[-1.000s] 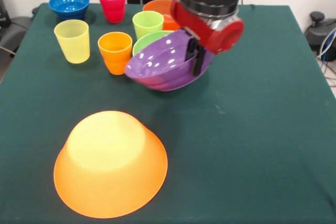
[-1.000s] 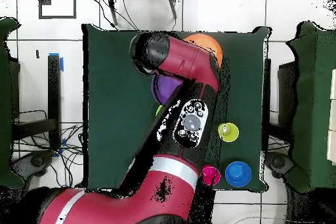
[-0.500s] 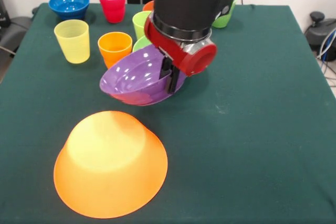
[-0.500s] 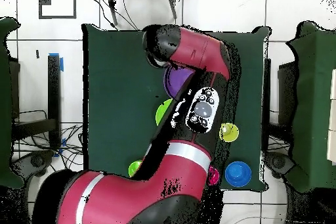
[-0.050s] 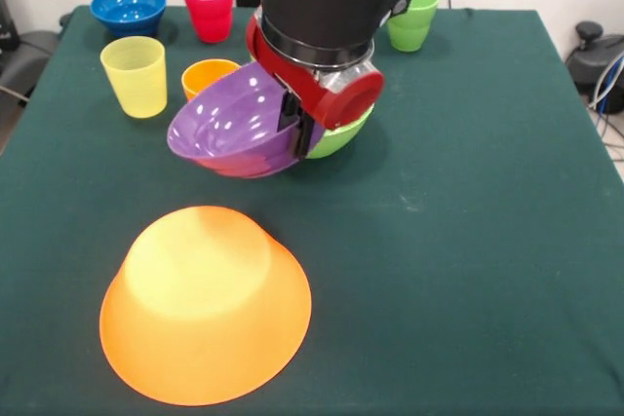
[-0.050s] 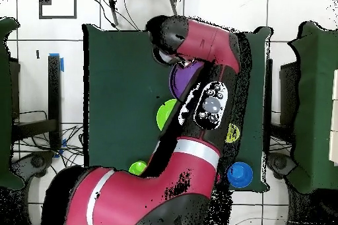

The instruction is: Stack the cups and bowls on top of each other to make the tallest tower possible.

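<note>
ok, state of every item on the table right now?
purple bowl: off the table, tilted, held at its rim
gripper: shut on purple bowl
large orange bowl: upside down
lime green bowl: upright, partly hidden
blue bowl: upright
yellow cup, red cup, green cup: upright

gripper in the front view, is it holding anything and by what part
Yes. The gripper holds the purple bowl by its rim, on the side nearest the arm. The bowl hangs tilted in the air, above the table and clear of the upturned orange bowl.
</note>
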Action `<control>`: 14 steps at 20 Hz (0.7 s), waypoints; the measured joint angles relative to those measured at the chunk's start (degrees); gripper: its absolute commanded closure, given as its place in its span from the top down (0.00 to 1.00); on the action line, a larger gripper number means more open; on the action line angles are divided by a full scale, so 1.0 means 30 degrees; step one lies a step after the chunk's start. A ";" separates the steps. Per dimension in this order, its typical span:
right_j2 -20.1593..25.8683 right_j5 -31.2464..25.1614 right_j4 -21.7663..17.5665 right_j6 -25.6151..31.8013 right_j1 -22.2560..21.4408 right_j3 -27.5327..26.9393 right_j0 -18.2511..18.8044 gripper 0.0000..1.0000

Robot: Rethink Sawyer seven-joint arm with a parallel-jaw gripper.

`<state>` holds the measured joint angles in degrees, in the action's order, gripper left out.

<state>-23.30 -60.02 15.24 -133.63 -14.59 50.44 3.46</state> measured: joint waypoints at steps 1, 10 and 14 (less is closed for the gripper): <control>0.0000 -0.0204 -0.0059 0.0000 -0.0043 -0.0062 0.0011 0.00; 0.0000 -0.0974 -0.0631 0.0000 -0.0637 -0.0590 0.0135 0.00; 0.0059 -0.0973 -0.0673 0.0000 -0.0471 -0.1330 0.0500 0.00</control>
<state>-23.12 -62.94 13.22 -133.63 -16.00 46.45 4.96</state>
